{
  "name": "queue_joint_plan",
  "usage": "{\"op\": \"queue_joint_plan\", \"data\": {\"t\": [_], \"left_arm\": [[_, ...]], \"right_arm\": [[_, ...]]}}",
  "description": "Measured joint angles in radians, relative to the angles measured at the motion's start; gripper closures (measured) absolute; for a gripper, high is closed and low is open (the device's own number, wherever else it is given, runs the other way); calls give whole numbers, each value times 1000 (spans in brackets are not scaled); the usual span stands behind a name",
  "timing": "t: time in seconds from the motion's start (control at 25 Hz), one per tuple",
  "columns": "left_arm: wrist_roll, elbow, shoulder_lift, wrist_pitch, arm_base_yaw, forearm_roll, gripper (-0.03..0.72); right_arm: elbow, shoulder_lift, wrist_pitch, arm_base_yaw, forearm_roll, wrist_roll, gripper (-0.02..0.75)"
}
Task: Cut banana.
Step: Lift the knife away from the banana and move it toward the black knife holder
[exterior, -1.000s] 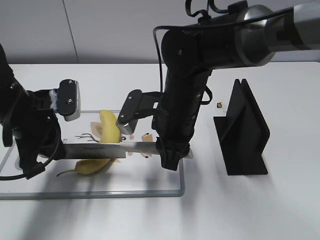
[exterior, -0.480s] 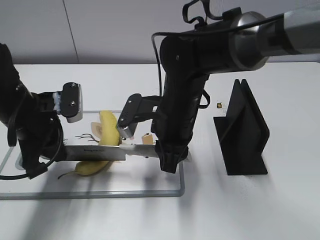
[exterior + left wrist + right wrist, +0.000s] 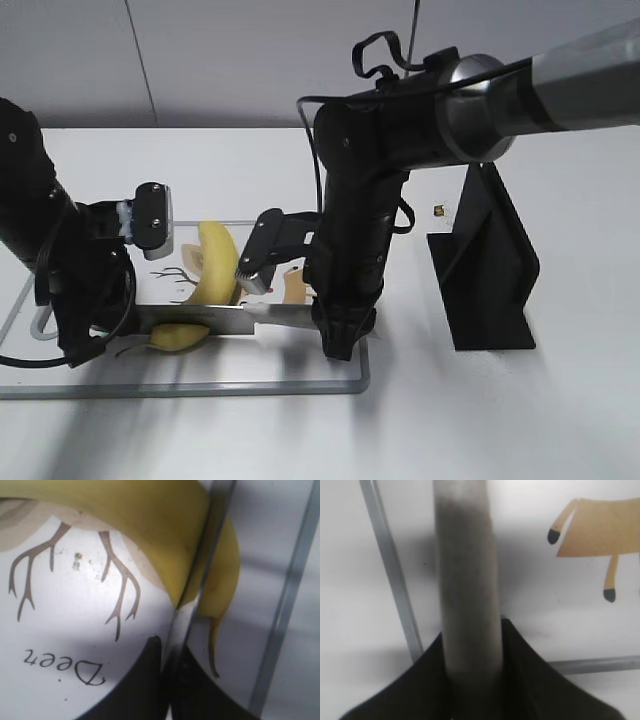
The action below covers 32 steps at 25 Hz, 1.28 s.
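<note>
1. The curved, unpeeled yellow banana [image 3: 212, 275] lies on the clear, metal-rimmed cutting board printed with a deer drawing [image 3: 300, 385], which rests on the white table [image 3: 580, 400].
2. A long steel knife blade [image 3: 215, 319] lies flat-on across the banana near its stem end, edge down into the fruit; the thin dark stem [image 3: 213, 647] points off towards the board's rim.
3. The right pincer [image 3: 338, 340] is clenched around the knife's grey rounded handle [image 3: 467, 585], held between its black fingers [image 3: 525, 680].
4. The left pincer [image 3: 85, 345] sits low on the board at the blade's tip, just beside the banana's stem end; its dark fingers [image 3: 145, 680] look nearly together, but I cannot tell whether they grip anything.
5. A black slotted knife stand [image 3: 490, 260] stands upright on the table, apart from the board.
</note>
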Motion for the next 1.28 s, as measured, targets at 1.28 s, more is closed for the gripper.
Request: {"op": "queue_joint_plan", "data": {"t": [1.28], "left_arm": [[-8,-24,1,73,-2,16,678]], "right_arm": [[-22,37,61,1,-9,0,556]]}}
